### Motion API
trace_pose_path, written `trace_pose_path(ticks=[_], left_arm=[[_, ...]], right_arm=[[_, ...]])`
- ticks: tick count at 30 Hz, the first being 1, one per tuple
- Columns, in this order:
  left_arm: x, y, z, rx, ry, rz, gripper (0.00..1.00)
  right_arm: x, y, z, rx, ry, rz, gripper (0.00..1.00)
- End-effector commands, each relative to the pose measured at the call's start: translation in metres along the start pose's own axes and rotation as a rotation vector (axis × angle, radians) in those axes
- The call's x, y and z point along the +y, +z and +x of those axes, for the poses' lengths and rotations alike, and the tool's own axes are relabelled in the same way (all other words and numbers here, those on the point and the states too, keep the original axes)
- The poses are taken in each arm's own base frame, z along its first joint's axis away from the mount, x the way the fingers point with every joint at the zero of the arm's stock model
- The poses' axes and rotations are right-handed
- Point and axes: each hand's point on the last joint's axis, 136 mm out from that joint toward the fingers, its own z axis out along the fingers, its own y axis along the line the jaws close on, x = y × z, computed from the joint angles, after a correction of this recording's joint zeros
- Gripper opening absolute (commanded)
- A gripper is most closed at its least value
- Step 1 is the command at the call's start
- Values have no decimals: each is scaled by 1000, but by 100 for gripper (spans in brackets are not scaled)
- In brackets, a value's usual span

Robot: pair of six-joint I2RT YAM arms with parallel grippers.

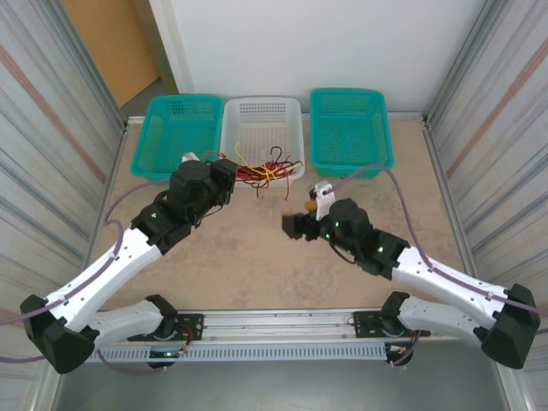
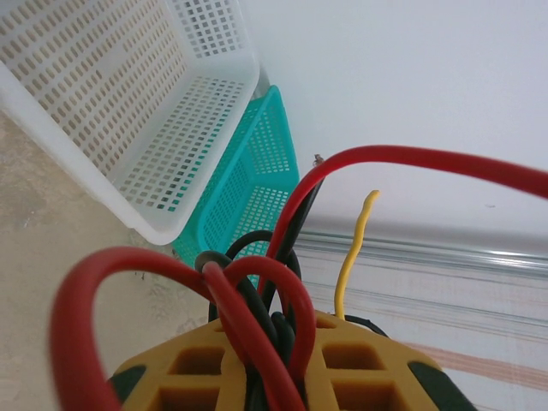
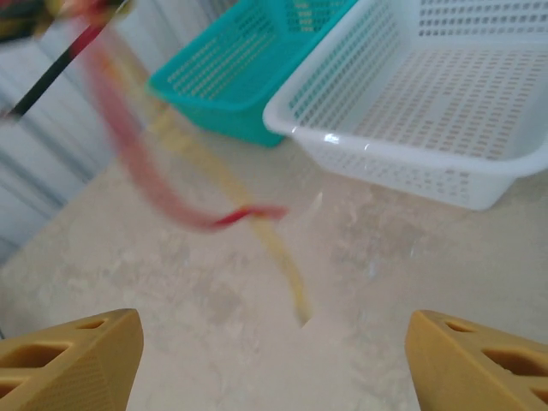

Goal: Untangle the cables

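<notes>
Arm bases: both arms are bolted to a metal rail at the near edge of the table.

Right gripper: from above it sits over the bare table, a little to the right of the middle, and points left. I cannot tell from up there how its fingers are.

Right gripper up close: the wrist camera shows its yellow fingers spread wide apart, with nothing between them.

Left gripper: it is further back, just in front of the white basket.

Left gripper up close: its yellow fingers are pinching the cables. Red, black and yellow ones loop up out of the grip.

Cables from above: a curly bunch of red, black and yellow sticks out to the right of the left gripper, at the near rim of the white basket.

Cables from the right wrist: they look blurry. A red one and a yellow one hang down toward the table. I cannot tell if they touch it.

Baskets: the white basket stands in the middle of the back row, with a left teal basket and a right teal basket beside it.

Behind: a white wall.
</notes>
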Motion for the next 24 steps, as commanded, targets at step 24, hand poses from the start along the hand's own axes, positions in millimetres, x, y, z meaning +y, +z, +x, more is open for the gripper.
trace_pose_path(ticks=[24], left_arm=[[-29,-31,-29,-142,-43,21,0]], right_arm=[[114,-19,-92,-107,-99,-281,73]])
